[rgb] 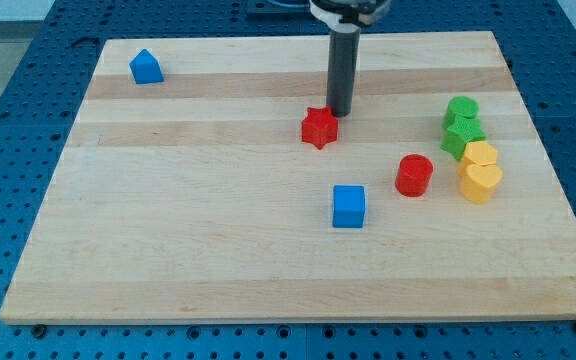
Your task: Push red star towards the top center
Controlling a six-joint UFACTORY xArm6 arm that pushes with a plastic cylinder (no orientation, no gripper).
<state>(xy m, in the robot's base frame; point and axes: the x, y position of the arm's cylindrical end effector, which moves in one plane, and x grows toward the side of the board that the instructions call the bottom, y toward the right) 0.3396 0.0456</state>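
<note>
The red star lies on the wooden board, a little right of the middle and in its upper half. My tip stands just above and to the right of the star, very close to its upper right point; I cannot tell whether they touch. The dark rod rises straight from there to the view's top edge.
A blue cube and a red cylinder lie below the star. At the right sit a green cylinder, a green block, and two yellow blocks. A blue house-shaped block sits at top left.
</note>
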